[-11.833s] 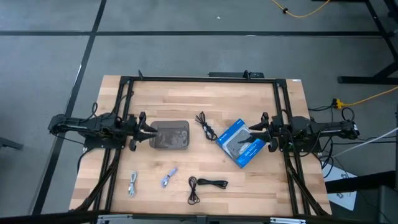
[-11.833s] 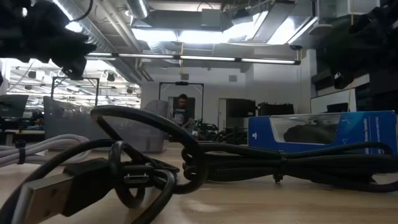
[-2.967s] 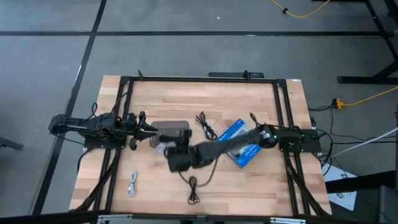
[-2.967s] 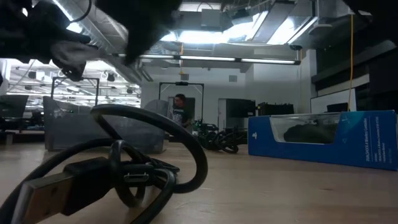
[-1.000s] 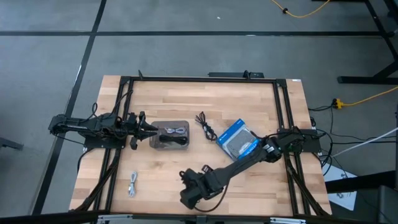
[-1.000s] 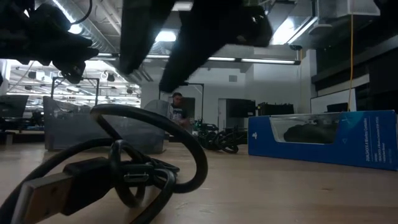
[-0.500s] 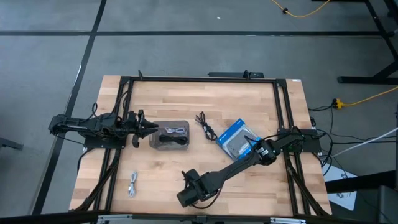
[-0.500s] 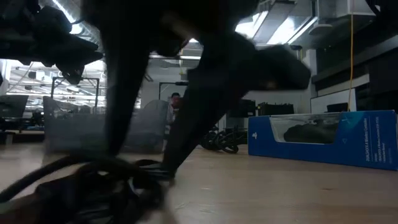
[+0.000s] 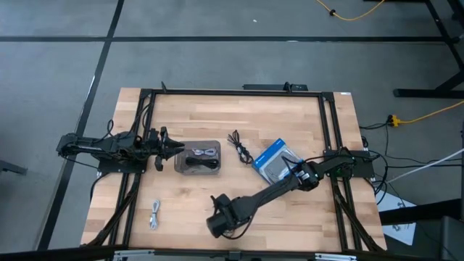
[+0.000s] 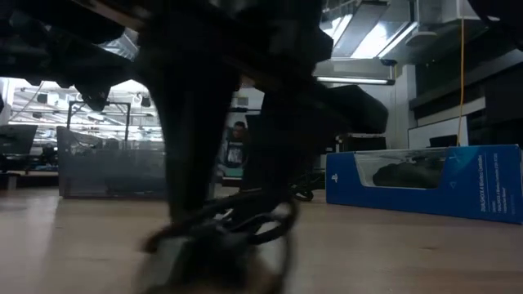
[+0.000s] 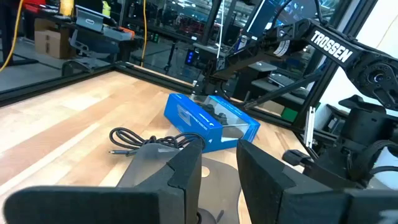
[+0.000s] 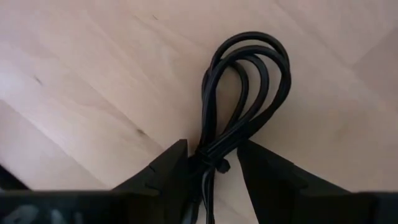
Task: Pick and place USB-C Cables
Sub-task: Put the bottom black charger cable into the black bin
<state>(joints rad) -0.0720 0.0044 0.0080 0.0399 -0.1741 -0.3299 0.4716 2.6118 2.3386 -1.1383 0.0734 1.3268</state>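
Note:
My right gripper [image 9: 220, 225] reaches far across to the table's near edge and is part open around a black USB-C cable bundle [image 12: 249, 74], which also shows blurred in the low view [image 10: 245, 229]. A grey translucent tray [image 9: 215, 144] holds a black cable and a pale one [image 9: 199, 156]. A second loose black cable [image 9: 240, 145] lies right of the tray, resting flat on the wood. The grey-white cable [image 9: 154, 215] lies near the left front corner. My left gripper [image 9: 172, 148] waits open at the tray's left end. My right gripper has the black bundle at its tied middle [image 12: 211, 152] between the two open fingers, coming from above. The bundle's looped end [image 12: 255, 56] sticks out past the fingertips. Whether the bundle is lifted clear of the wood, I cannot tell.
The blue retail box [image 9: 279, 163] lies right of centre, under the stretched right arm. Black frame rails run along both table sides. Bare wood spreads between the grey-white cable and my right gripper, and across the far half of the table.
My right gripper has moved a long way toward the table's near-left and come down onto the black cable by the near edge. In the low view the cable's big loops, still a second ago, are now gathered under the gripper and shifted away from the camera.

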